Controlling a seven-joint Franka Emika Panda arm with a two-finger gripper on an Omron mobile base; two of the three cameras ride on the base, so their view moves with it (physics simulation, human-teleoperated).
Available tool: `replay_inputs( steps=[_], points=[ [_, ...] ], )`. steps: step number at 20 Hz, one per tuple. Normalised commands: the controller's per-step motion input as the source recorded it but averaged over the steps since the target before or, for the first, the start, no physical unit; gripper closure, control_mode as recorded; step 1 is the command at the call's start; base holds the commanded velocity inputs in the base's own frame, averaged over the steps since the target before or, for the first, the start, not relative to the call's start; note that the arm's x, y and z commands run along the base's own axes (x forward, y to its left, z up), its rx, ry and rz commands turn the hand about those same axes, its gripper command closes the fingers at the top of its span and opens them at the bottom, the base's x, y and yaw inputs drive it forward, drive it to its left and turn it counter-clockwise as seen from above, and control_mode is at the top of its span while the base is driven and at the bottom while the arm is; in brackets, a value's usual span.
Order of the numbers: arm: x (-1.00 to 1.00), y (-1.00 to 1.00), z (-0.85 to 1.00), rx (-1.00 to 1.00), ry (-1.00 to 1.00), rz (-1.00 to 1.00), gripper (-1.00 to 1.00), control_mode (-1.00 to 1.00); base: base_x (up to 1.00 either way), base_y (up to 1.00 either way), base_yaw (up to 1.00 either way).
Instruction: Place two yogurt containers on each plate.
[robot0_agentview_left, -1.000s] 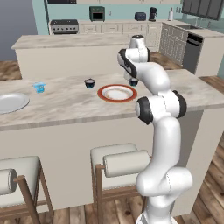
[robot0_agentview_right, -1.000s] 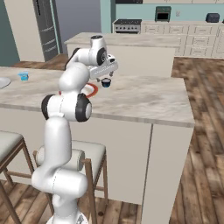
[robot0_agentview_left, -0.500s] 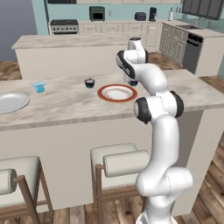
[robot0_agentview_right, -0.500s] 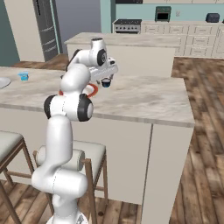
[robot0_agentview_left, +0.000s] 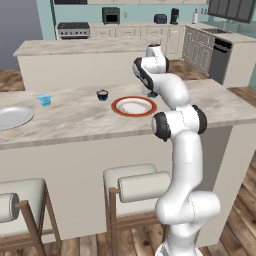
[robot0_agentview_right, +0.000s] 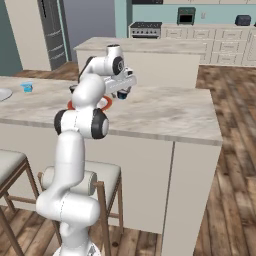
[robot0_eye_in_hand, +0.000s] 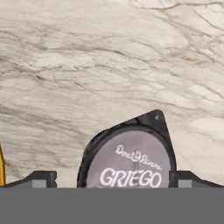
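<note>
The gripper (robot0_agentview_right: 122, 95) is hanging above the marble counter (robot0_agentview_right: 165, 112) just beyond the far right edge of the orange-rimmed plate (robot0_agentview_left: 133, 106), and its open jaws are around a dark yogurt cup (robot0_eye_in_hand: 130, 158); in the hand view the two fingertips (robot0_eye_in_hand: 40, 178) are bracketing the cup's pale lid, which reads "GRIEGO". The step in hand appears to be lowering onto this cup and grasping it. To do it well, the hand should be centring the open jaws on the cup, lowering around it, and only then closing them before lifting; closing off-centre would likely be tipping so small a tub. A second dark cup (robot0_agentview_left: 102, 94) is standing on the counter just left of the plate, a light blue cup (robot0_agentview_left: 45, 99) is sitting well apart to the left, and the pale plate (robot0_agentview_left: 12, 116) is lying at the counter's left end. Compared with one second ago, the hand is sitting slightly lower and its wrist is turning, while the cups on the counter and both plates are remaining where they were.
</note>
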Motion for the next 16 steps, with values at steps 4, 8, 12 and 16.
replay_inputs(
  steps=[4,8,12,16],
  points=[
    [0.06,0.0,-0.07,0.0,0.01,0.03,-1.0,-1.0,0.0,0.0,0.0],
    [0.0,0.0,-0.12,0.0,0.0,0.04,1.0,-1.0,0.0,0.0,0.0],
    [0.0,0.0,-0.18,0.0,0.0,0.03,1.0,-1.0,0.0,0.0,0.0],
    [-0.02,0.01,-0.08,0.0,0.0,0.02,1.0,-1.0,0.0,0.0,0.0]
  ],
)
